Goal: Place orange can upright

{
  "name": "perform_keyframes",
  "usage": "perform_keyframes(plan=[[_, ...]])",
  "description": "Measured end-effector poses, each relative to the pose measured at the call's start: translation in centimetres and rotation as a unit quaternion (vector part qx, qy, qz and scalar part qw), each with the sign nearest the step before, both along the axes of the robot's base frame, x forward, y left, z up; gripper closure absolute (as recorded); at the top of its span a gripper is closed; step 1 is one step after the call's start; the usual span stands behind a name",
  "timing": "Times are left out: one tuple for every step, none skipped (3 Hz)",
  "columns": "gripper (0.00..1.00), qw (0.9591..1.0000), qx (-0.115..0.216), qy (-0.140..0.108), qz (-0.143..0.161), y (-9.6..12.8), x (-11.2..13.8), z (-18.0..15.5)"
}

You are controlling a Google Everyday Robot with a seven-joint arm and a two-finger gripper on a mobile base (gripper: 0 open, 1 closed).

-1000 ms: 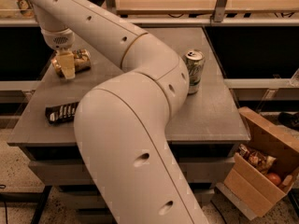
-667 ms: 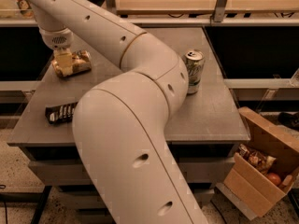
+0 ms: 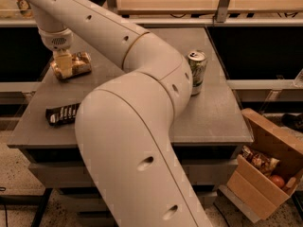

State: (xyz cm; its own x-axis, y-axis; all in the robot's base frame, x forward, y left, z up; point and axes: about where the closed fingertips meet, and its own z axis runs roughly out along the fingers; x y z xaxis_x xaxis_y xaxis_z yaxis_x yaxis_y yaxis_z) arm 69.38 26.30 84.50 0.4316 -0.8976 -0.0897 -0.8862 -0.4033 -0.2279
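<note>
A grey, flat surface fills the middle of the view, partly hidden by a large cream robot arm that rises from 6 o'clock, bends at the centre and reaches back toward 10 o'clock.

At 10 o'clock on the surface lies the orange can. It is on its side, not upright, with its length running roughly from 9 o'clock to 3 o'clock. Its skin is orange-gold and shiny, mottled with pale patches that catch the light. Any print on it is too small to read, and it is unclear which end carries the lid.

The hand hangs straight down from the end of the arm and sits across the 9 o'clock half of the can, touching it. Whether the hand is clenched on the can or only resting against it cannot be told from this view.

At 2 o'clock on the surface, well apart from the orange can, a white-and-green can stands upright with a silver top; its markings cannot be read.

At 8 o'clock, near the front edge, a flat dark snack bar wrapper lies with pale lettering that is too blurred to make out.

On the floor at 4 o'clock, an open cardboard box holds crinkled packets and a round reddish item.
</note>
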Motion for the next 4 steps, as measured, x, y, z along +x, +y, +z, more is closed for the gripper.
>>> perform_keyframes(plan=[[0.71, 0.9998, 0.021, 0.005, -0.001, -0.2, -0.1, 0.4], [0.95, 0.9973, 0.071, 0.011, -0.018, -1.6, 0.4, 2.2], [1.0, 0.9876, 0.147, 0.024, -0.05, -4.1, 0.9, 4.9], [1.0, 0.97, 0.22, 0.049, -0.091, -7.1, 0.9, 6.7]])
